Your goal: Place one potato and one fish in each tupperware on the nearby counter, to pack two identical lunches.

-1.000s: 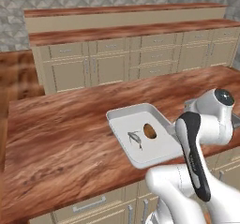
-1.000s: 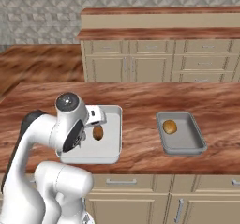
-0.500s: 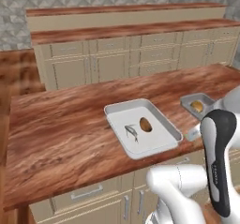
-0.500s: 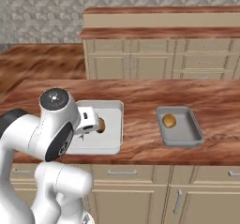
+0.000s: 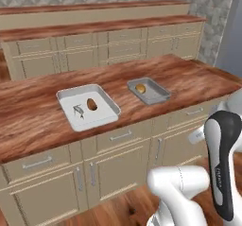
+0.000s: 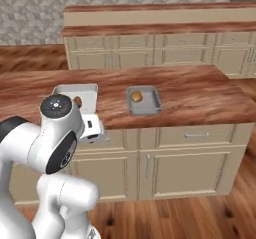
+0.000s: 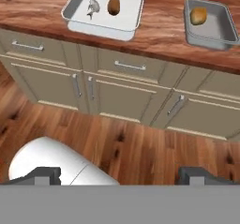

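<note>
Big tray (image 5: pixel 108 99) has potato + fish (image 7: pixel 93 6); small tray (image 7: pixel 224 28) needs fish. My tool (image 7: pixel 119 175) wide open, empty; next: find fish.

We stand in a kitchen with a plank wood floor (image 7: pixel 140 143) in warm reddish brown. Beige panelled cabinets (image 5: pixel 118 159) with metal bar handles (image 7: pixel 129 66) run below the glossy wood-grain top. At 12 o'clock in the left base view a second row of cabinets (image 5: pixel 94 47) stands under a stepped wooden top (image 5: pixel 99 25). Behind it, a grey stone-patterned wall (image 6: pixel 35 13). At 2 o'clock a plain grey wall panel (image 5: pixel 231 36). The light is even and soft.
</note>
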Robot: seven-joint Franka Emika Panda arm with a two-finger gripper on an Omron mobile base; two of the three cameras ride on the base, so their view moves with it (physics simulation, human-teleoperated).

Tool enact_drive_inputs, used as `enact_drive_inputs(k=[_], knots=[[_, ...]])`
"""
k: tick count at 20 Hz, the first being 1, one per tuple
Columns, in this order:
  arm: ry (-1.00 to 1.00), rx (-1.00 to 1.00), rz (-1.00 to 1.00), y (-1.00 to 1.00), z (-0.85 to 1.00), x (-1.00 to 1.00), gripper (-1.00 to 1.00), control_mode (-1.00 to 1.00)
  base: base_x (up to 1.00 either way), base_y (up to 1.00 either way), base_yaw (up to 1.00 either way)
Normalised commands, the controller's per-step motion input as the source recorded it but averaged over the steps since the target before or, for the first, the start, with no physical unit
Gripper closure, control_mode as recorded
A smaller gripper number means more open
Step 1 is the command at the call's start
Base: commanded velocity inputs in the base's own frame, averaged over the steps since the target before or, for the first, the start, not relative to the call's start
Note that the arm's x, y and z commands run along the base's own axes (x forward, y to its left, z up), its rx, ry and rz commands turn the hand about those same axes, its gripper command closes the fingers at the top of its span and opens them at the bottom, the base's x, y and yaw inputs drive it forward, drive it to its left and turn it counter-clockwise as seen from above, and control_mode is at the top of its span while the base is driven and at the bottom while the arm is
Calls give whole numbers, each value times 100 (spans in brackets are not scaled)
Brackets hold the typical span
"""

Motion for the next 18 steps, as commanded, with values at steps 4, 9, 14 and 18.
enact_drive_inputs(k=[4,9,14,18], knots=[[0,0,0,0,0,0,-100,100,-11,-78,-57],[0,0,0,0,0,0,-100,100,20,-20,-79],[0,0,0,0,0,0,-100,100,21,-2,-89],[0,0,0,0,0,0,-100,100,17,-8,-89]])
